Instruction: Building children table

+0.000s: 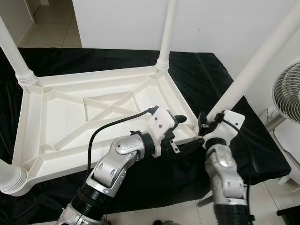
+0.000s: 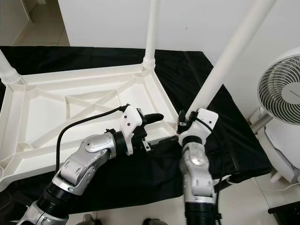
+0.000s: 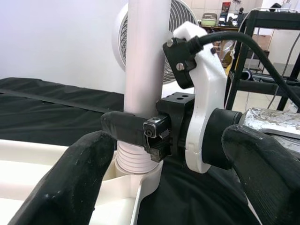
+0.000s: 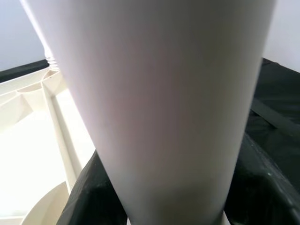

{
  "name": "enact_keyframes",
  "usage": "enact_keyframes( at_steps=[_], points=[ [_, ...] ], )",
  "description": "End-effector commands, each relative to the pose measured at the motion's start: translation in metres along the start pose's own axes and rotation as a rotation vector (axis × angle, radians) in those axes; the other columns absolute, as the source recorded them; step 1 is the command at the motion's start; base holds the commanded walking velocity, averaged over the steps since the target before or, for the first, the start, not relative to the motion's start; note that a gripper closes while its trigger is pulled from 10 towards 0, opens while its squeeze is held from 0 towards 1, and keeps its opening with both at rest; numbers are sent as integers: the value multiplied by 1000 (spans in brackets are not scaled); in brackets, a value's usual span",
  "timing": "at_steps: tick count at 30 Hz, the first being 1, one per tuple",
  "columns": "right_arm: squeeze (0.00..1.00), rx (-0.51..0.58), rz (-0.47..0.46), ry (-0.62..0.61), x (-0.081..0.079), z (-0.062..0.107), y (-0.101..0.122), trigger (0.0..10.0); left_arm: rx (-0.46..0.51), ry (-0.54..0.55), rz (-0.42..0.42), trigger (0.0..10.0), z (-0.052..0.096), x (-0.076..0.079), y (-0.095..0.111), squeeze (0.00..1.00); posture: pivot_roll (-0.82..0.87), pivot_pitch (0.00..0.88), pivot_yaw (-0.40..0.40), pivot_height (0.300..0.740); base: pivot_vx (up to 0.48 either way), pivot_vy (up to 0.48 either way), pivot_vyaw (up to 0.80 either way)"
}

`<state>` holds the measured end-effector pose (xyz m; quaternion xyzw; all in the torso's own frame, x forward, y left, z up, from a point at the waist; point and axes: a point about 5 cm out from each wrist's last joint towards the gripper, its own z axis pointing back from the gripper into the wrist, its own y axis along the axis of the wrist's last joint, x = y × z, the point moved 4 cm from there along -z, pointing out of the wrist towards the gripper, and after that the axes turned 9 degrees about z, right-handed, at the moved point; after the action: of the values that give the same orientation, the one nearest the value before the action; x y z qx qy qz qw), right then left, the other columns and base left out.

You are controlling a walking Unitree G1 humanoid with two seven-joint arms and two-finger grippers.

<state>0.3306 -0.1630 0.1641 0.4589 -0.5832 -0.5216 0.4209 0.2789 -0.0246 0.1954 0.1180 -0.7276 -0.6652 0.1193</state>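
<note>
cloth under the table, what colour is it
Black, plain; the cloth shows best in the left eye view.

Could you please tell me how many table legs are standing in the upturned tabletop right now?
4: far-left leg, far-right leg, near-left leg cut off by the frame edge, and near-right leg, whose base the right hand grips.

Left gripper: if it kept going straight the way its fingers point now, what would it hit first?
Most likely the right gripper, clamped on the white table leg just above its threaded base. The left gripper points straight at it, fingers open. Depth between them is hard to judge.
</note>
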Motion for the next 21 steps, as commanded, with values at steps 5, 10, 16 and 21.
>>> enact_keyframes(
  at_steps=[5, 10, 16, 21],
  points=[
    [0, -88, -7, 5, -5, 5, -18, 0, 3, 21, -5, 10000, -1, 1, 0, 0, 31, 79, -74, 740, 0, 0, 0],
    [0, -88, -13, 9, -5, 4, -18, 4275, 4, 21, -7, 10000, -1, 1, 1, 0, 33, 79, -74, 740, 0, 0, 0],
    [0, -53, -14, 132, -6, -2, -11, 10000, 4, 21, -7, 10000, -1, 1, 1, 0, 32, 80, -72, 740, 0, 0, 0],
    [0, -36, 29, 290, 0, -9, -6, 10000, 6, 24, -7, 10000, -1, 0, 2, 0, 25, 94, -64, 740, 0, 0, 0]
  ],
)
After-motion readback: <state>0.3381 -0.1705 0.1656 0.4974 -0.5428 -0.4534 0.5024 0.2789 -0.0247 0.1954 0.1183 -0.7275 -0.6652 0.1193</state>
